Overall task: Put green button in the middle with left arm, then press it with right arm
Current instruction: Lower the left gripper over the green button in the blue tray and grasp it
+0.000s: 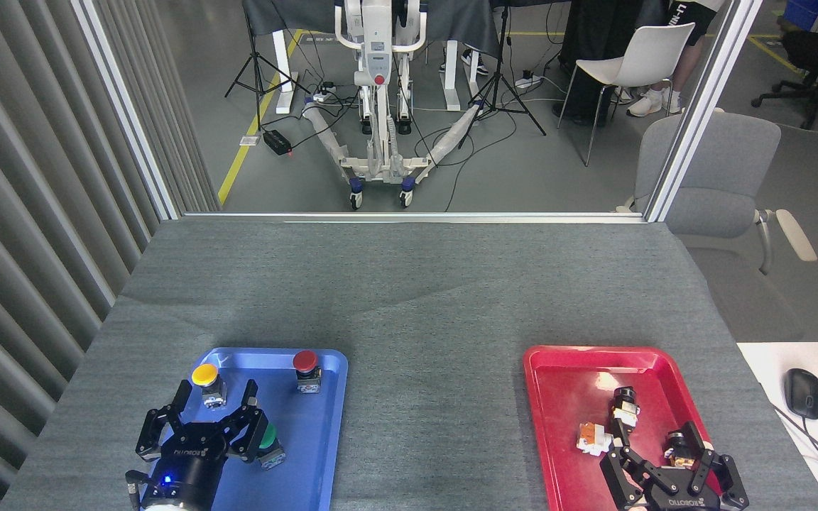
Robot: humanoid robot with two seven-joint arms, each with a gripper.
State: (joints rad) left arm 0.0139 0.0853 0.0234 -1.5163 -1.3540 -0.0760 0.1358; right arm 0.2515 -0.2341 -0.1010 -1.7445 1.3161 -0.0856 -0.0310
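**Operator:** Jaws on both sides stand spread, fingers splayed, nothing held. My left gripper (pixel 216 404) hangs over the near part of the blue tray (pixel 324 426), and the green button (pixel 267 443) sits in that tray just beside its right-hand finger, half hidden behind it. Whether that finger touches the cap, I cannot tell from up here.

**Spotter:** And the right side?

**Operator:** My right gripper (pixel 664 443) hovers well above the near end of the red tray (pixel 565 383), with some small parts lying below. It has hold of none of them.

**Spotter:** How do you expect the button to handle?

**Operator:** Light and rigid, I'd judge: a hard plastic cap on a small squarish grey base. The domed cap looks smooth, so fingers could slide off it. I'd close on the base or just under the cap's rim, from opposite sides, so it can't tip or squirt out. It's small next to these fingers, so centring matters.

**Spotter:** Neighbours?

**Operator:** The yellow button (pixel 207 382) stands between my left fingertips' far ends, the red button (pixel 306 367) farther off at the tray's far edge. The middle (pixel 434 397), the bare grey cloth between the trays, lies open for the set-down.
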